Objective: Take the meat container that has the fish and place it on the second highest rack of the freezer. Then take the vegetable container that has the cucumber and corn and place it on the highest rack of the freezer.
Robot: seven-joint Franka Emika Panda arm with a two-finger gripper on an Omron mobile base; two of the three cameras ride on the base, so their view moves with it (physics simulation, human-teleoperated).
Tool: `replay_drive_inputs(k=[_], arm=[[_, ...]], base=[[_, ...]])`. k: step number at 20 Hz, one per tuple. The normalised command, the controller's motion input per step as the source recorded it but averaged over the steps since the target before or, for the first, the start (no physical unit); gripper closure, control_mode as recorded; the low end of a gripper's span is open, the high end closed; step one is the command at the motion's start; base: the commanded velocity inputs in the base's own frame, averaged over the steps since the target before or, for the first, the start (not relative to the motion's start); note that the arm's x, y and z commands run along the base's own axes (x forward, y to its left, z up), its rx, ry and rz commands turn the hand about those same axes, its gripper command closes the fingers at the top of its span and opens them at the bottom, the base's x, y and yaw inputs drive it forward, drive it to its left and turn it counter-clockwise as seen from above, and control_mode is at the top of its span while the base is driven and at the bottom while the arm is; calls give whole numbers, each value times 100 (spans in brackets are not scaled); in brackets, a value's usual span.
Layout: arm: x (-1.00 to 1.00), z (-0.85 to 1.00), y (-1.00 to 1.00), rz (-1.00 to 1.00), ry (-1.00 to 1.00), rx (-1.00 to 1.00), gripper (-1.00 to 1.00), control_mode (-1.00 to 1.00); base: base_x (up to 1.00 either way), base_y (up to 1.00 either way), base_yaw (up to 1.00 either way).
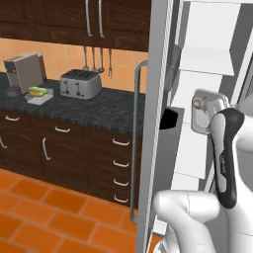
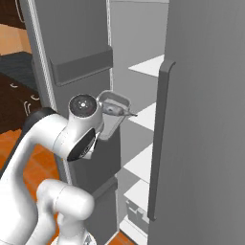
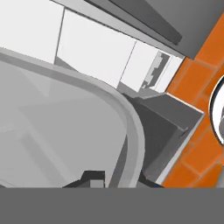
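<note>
Hand view first, and right up close the end effector (image 3: 114, 180) is pinched tight on the curved grey rim of the meat container (image 3: 65, 127), its two dark tips clamped either side of the wall at the bottom of the picture. The tray's pale floor spreads out just beyond them, and orange floor tiles (image 3: 197, 78) sit far below to the right. Over to the right base view: the white arm (image 2: 72, 134) rises in the foreground, and just past its wrist the grey tray hangs in the air, tilted, with the fish (image 2: 116, 109) lying in it, a small slim grey-brown shape. The tray sits in front of the open freezer (image 2: 206, 119), just beside the open left door (image 2: 72, 57) and its dark door bins, touching no shelf. Behind it the white shelves stack up: the highest rack (image 2: 152, 65) is above the tray, and the second highest rack (image 2: 143, 117) is at roughly the tray's own level, with lower shelves beneath. The closed right door carries a long vertical handle (image 2: 160, 139). Swinging to the left base view and looking farther off, well apart from the freezer, the dark speckled surface (image 1: 99, 106) carries the vegetable container (image 1: 39, 95), with green and yellow contents too small to separate. It stands between a coffee machine (image 1: 24, 71) and a silver toaster (image 1: 80, 84), with utensils (image 1: 96, 59) hanging on the orange wall behind.
</note>
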Motion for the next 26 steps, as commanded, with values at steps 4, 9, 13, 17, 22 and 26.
replay_drive_inputs(k=[4,9,13,17,22,26], arm=[[59,-3,-25,-1,0,0,100,-100],[48,-12,-57,1,0,4,100,-100],[43,-27,-14,-1,0,-1,100,-100],[50,-16,7,-5,0,-5,100,-100],[39,-3,-2,0,0,0,100,-100],[40,-17,-10,0,0,0,100,-100]], base=[[0,0,0],[0,0,0],[0,0,0],[0,0,0],[0,0,0],[0,0,0]])
